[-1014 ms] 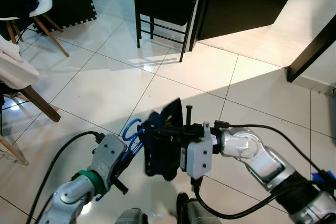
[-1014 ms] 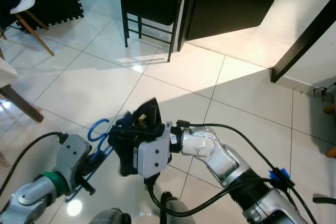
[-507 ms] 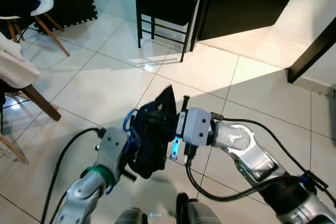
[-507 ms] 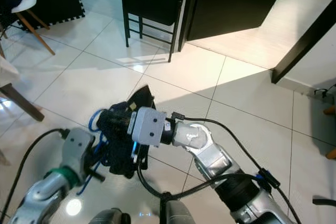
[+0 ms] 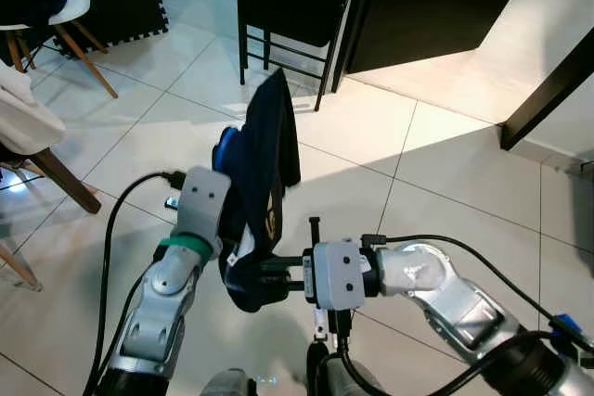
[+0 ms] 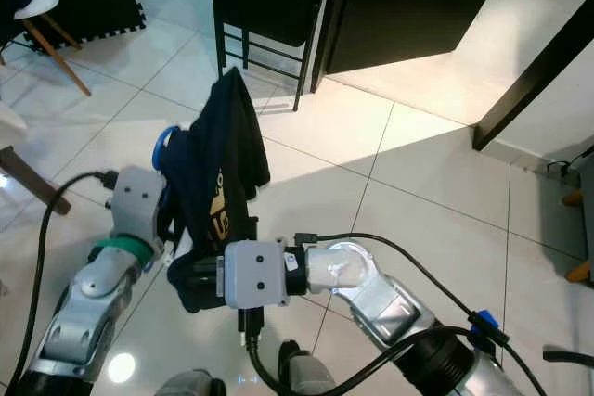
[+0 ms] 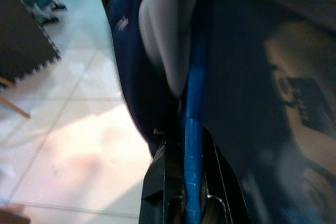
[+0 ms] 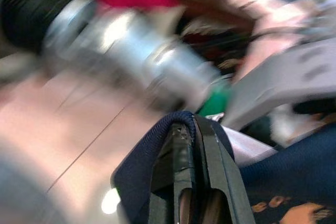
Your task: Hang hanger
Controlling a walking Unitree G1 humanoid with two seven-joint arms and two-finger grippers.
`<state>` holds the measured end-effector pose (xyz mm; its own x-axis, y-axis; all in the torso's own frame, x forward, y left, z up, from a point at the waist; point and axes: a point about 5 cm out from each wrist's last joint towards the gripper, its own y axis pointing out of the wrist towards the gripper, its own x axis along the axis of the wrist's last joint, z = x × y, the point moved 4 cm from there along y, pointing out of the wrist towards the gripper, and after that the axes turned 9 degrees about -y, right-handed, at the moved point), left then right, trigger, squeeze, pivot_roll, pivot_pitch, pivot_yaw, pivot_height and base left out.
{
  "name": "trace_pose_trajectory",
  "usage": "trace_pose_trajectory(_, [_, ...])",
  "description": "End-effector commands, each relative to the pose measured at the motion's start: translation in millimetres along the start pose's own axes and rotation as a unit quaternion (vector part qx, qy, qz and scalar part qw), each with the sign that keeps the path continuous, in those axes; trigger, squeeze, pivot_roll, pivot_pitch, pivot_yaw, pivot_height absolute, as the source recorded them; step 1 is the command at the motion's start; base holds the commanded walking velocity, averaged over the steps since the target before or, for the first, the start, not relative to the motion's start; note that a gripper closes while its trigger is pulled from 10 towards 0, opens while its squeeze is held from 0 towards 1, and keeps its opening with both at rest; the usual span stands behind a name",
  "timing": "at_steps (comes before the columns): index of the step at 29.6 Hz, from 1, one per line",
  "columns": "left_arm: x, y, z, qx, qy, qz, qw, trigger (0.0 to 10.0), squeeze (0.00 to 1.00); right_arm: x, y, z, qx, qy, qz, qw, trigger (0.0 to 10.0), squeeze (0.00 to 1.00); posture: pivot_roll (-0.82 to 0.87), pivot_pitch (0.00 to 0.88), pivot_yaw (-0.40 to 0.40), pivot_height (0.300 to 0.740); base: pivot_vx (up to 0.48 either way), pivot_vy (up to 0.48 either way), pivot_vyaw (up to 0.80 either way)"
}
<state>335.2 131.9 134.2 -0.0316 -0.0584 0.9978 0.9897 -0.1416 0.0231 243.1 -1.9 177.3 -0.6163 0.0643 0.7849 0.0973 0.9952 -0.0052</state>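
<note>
Here the left gripper [image 7: 185, 192] is clamped on the blue hanger [image 7: 193, 103], holding it raised over the floor [image 5: 445, 146] with a dark shirt [image 5: 264, 164] draped on it; the right gripper [image 8: 191, 192] is pinched shut on the shirt's shoulder. The carrying step seems in hand; next, I judge, a rail must be found and the hook lifted over it.

A shirt [image 5: 263, 173] is draped on a hanger [image 7: 193, 114], held up between the left gripper [image 7: 185, 192] and the right gripper [image 8: 195, 192]. A chair [image 5: 288, 6] stands behind it.
</note>
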Motion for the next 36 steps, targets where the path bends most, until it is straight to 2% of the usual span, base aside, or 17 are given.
trace_pose_trajectory(1, [3,0.9,-5.3,-0.003,0.005,-0.013,1.0,10.0,0.0,7,2.0,-14.8,-0.049,-0.001,-0.014,0.999,10.0,0.0,0.07,0.116,0.009,0.74,0.0,0.0,0.0])
trace_pose_trajectory(2, [3,0.4,-9.3,-0.008,0.006,-0.016,1.0,10.0,0.0,8,3.6,-30.1,-0.101,-0.001,-0.017,0.995,10.0,0.0,0.07,0.118,0.008,0.74,0.0,0.0,0.0])
trace_pose_trajectory(3, [3,0.4,-9.3,-0.008,0.006,-0.016,1.0,10.0,0.0,8,3.6,-30.1,-0.101,-0.001,-0.017,0.995,10.0,0.0,0.07,0.118,0.008,0.74,0.0,0.0,0.0])
trace_pose_trajectory(5, [3,-1.0,-15.4,-0.017,0.005,-0.017,1.0,10.0,0.0,10,4.4,-51.2,-0.17,0.002,-0.021,0.985,10.0,0.0,0.07,0.119,0.007,0.74,0.0,0.0,0.0])
trace_pose_trajectory(8, [3,-2.7,-18.8,-0.022,0.004,-0.018,1.0,10.0,0.0,11,4.9,-61.6,-0.196,-0.004,-0.022,0.98,10.0,0.0,0.07,0.12,0.006,0.74,0.0,0.0,0.0])
trace_pose_trajectory(9, [3,-4.4,-21.5,-0.025,0.006,-0.019,0.999,10.0,0.0,12,5.1,-67.1,-0.205,-0.003,-0.025,0.978,10.0,1.0,0.07,0.12,0.002,0.74,0.0,0.0,0.0])
trace_pose_trajectory(12, [3,-5.9,-23.6,-0.026,0.009,-0.023,0.999,10.0,0.0,16,7.0,-63.2,-0.174,0.01,-0.036,0.984,10.0,1.0,0.08,0.119,-0.001,0.74,0.0,0.0,0.0])
trace_pose_trajectory(15, [4,-5.5,-22.6,-0.023,0.011,-0.027,0.999,10.0,0.0,20,6.6,-48.6,-0.118,0.036,-0.051,0.991,10.0,1.0,0.08,0.119,-0.002,0.74,0.0,0.0,0.0])
trace_pose_trajectory(16, [7,-3.5,-18.3,-0.014,0.014,-0.035,0.999,10.0,0.0,20,-3.5,-12.8,0.013,0.082,-0.03,0.996,10.0,1.0,0.08,0.117,-0.005,0.74,0.0,0.0,0.0])
trace_pose_trajectory(17, [8,-2.6,-16.5,-0.01,0.016,-0.037,0.999,10.0,0.0,18,-10.3,0.5,0.059,0.098,-0.014,0.993,10.0,1.0,0.08,0.117,-0.005,0.74,0.0,0.0,0.0])
trace_pose_trajectory(20, [10,-1.7,-14.1,-0.006,0.02,-0.042,0.999,10.0,0.0,15,-23.5,16.4,0.114,0.132,0.009,0.985,10.0,1.0,0.08,0.117,-0.005,0.74,0.0,0.0,0.0])
trace_pose_trajectory(25, [11,-0.6,-11.1,-0.002,0.022,-0.045,0.999,10.0,0.0,7,-40.8,28.5,0.157,0.143,0.045,0.976,10.0,1.0,0.08,0.115,-0.006,0.74,0.0,0.0,0.0])
trace_pose_trajectory(26, [14,0.3,-9.3,-0.001,0.024,-0.049,0.999,10.0,0.0,-1,-51.3,26.4,0.15,0.138,0.07,0.977,10.0,0.0,0.07,0.116,-0.003,0.74,0.0,0.0,0.0])
trace_pose_trajectory(30, [16,0.9,-7.9,0.0,0.025,-0.052,0.998,10.0,0.0,-8,-59.3,19.2,0.13,0.124,0.092,0.979,10.0,0.0,0.07,0.116,-0.002,0.74,0.0,0.0,0.0])
trace_pose_trajectory(32, [22,-4.5,-11.8,-0.045,0.049,-0.061,0.996,10.0,0.0,-15,-72.4,-33.4,0.005,0.071,0.114,0.991,10.0,0.0,0.07,0.115,0.001,0.74,0.0,0.0,0.0])
trace_pose_trajectory(34, [22,-16.6,-16.2,-0.106,0.066,-0.053,0.991,10.0,0.0,-14,-86.6,-76.7,-0.091,0.009,0.135,0.987,10.0,0.0,0.06,0.115,0.006,0.74,0.0,0.0,0.0])
trace_pose_trajectory(36, [22,-16.6,-16.2,-0.106,0.066,-0.053,0.991,10.0,0.0,-14,-86.6,-76.7,-0.091,0.009,0.135,0.987,10.0,0.0,0.06,0.115,0.006,0.74,0.0,0.0,0.0])
